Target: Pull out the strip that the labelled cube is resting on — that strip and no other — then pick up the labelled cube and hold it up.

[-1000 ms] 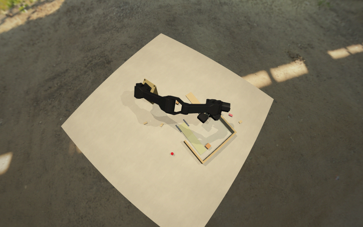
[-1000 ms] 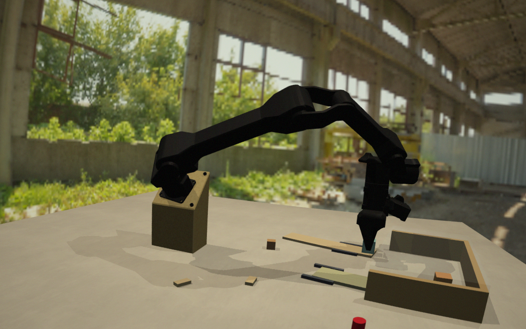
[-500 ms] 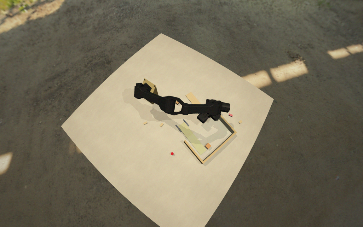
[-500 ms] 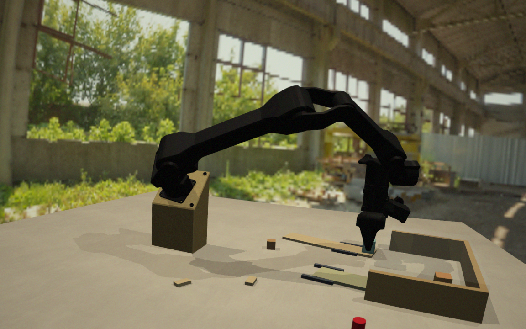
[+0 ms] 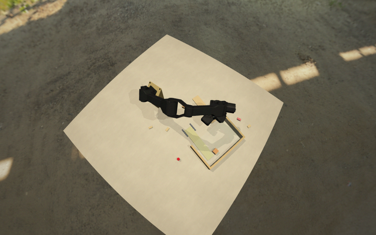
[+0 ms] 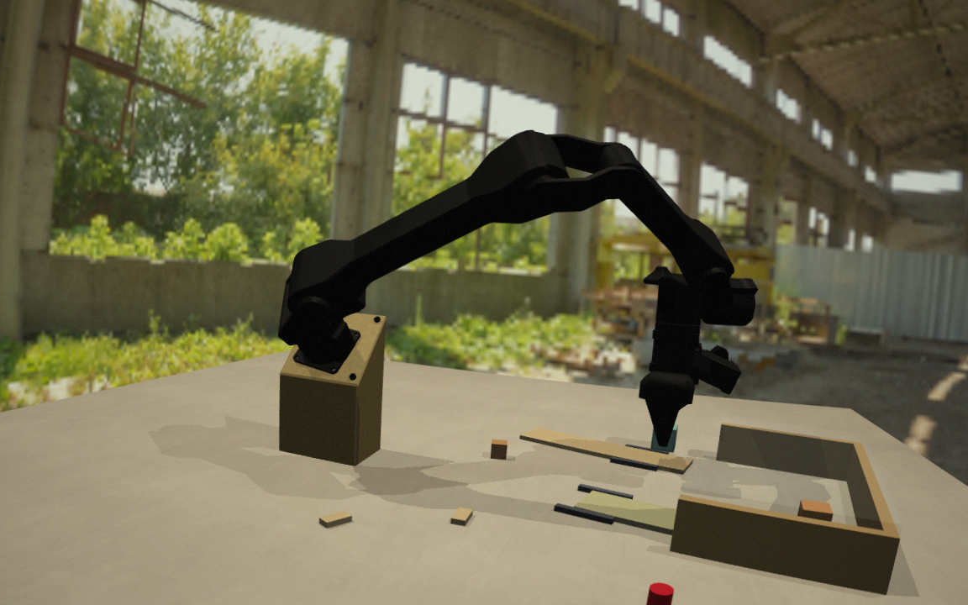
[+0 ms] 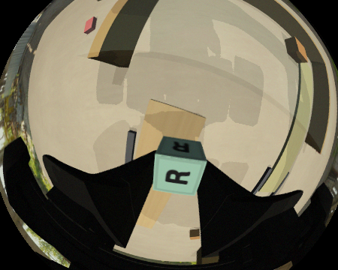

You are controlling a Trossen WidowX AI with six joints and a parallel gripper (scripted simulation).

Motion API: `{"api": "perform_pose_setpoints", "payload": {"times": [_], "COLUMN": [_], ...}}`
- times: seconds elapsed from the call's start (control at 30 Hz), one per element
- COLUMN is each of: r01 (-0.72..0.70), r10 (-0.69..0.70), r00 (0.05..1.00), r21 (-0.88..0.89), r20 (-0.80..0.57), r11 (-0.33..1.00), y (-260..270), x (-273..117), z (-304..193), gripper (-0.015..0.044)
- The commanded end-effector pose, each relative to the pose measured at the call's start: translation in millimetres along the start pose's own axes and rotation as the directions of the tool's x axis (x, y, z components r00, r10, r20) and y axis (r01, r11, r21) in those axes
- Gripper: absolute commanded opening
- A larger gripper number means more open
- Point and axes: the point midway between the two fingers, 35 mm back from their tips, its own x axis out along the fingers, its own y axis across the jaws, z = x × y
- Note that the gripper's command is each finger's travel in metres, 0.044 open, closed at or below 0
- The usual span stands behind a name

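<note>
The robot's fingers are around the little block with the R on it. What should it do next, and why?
Probably lift straight up, slowly. The gripper is shut on the teal R cube, one finger on each side, and in the exterior view the cube sits low, at or just above the end of the tan strip. Holding the cube up is what remains, and a straight rise keeps it off the walled tray.

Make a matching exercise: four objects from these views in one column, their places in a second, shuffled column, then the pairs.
1. teal cube labelled R
2. small orange block
3. red cylinder
4. pale green strip

A. inside the wooden frame
B. between the end effector fingers
C. alone on the open table
D. reaching in through the frame's open side

1-B, 2-A, 3-C, 4-D
</note>
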Motion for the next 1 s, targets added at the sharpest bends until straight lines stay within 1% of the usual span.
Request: {"api": "perform_pose_setpoints", "payload": {"times": [0.0, 0.3, 0.43, 0.97], "r01": [-0.003, -0.001, -0.001, 0.000], "r10": [0.003, 0.001, 0.001, 0.000], "r00": [1.000, 1.000, 1.000, 1.000], "r21": [0.003, 0.000, -0.001, -0.002], "r20": [-0.001, -0.002, -0.002, -0.004], "r11": [1.000, 1.000, 1.000, 1.000], "y": [-3.0, -14.0, -15.9, -36.3], "x": [-7.1, -22.1, -22.7, -23.7], "z": [-9.5, -33.2, -37.7, -83.9], "gripper": [0.0000, 0.0000, 0.0000, 0.0000]}}
